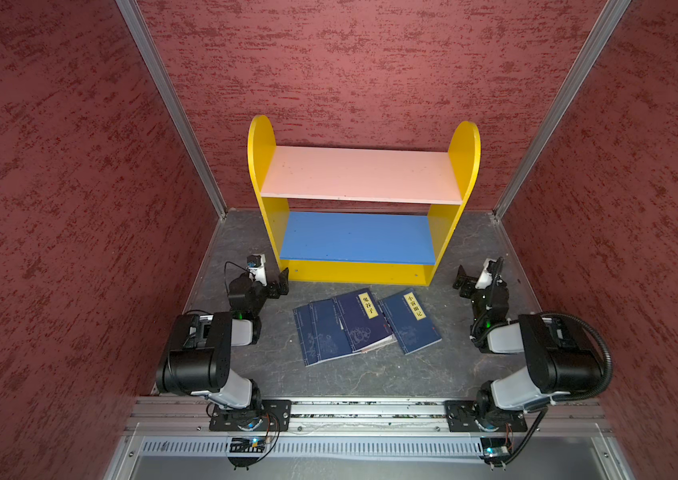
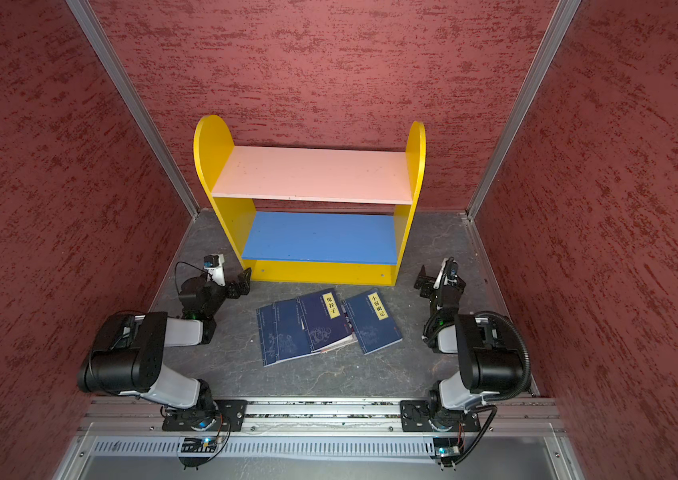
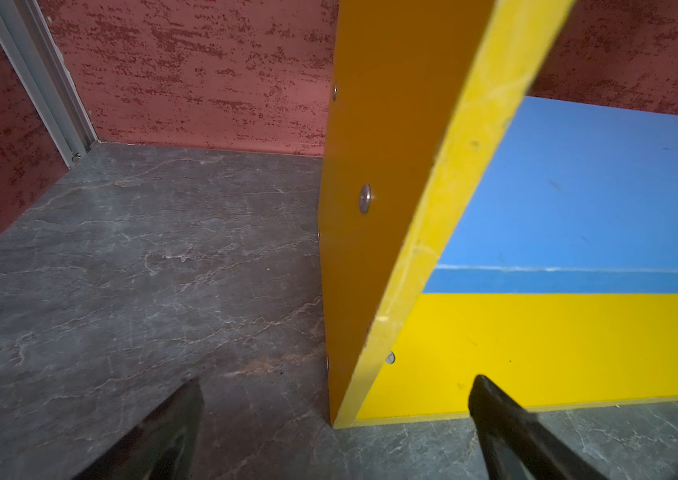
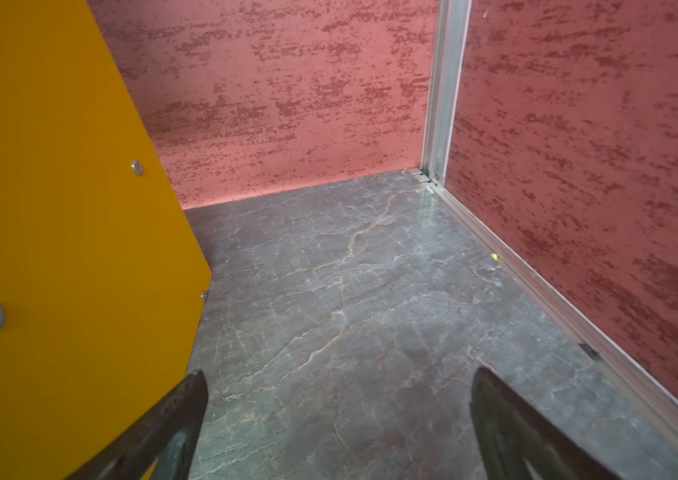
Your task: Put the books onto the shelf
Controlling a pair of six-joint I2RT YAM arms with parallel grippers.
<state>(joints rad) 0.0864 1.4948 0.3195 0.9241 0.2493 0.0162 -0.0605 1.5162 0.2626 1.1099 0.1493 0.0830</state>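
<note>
In both top views, books (image 1: 364,322) lie fanned on the table (image 1: 271,374), 6 o'clock from the shelf (image 1: 360,174), long axes roughly 12-to-6. Our left gripper (image 1: 281,284) and right gripper (image 1: 463,282), both wide and empty, sit at their 10 and 2, about equally near.

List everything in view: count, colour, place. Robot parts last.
navy books: four, navy blue, two showing yellow labels; lying flat on the table before the shelf
pink-edged book: one, only an edge shows; under the navy books
shelf: one, yellow sides, pink upper board, blue lower board; against the back wall
table: one, dark grey marbled
walls: three, red textured; around the table
rail: one, aluminium; front edge, carrying both arm bases
left gripper: one, black, open; near shelf's left front corner
right gripper: one, black, open; beside shelf's right panel
</note>
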